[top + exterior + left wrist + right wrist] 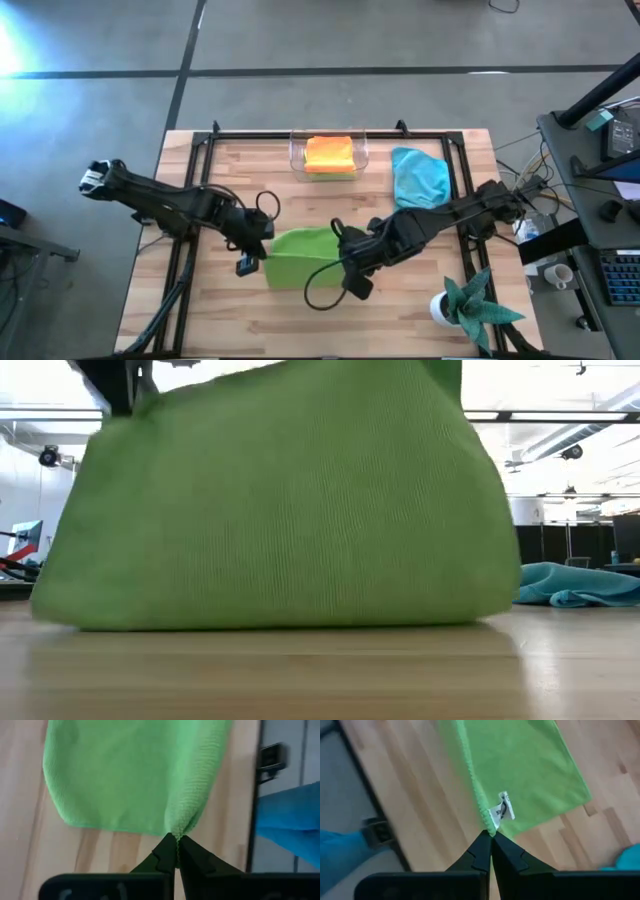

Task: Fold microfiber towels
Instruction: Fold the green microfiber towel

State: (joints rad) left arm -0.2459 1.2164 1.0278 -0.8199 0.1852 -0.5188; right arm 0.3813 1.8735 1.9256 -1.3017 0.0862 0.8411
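lime green towel hangs pinched between left gripper and right gripper

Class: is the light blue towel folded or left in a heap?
In a heap: the light blue towel lies crumpled and uneven, beside the clear bin.
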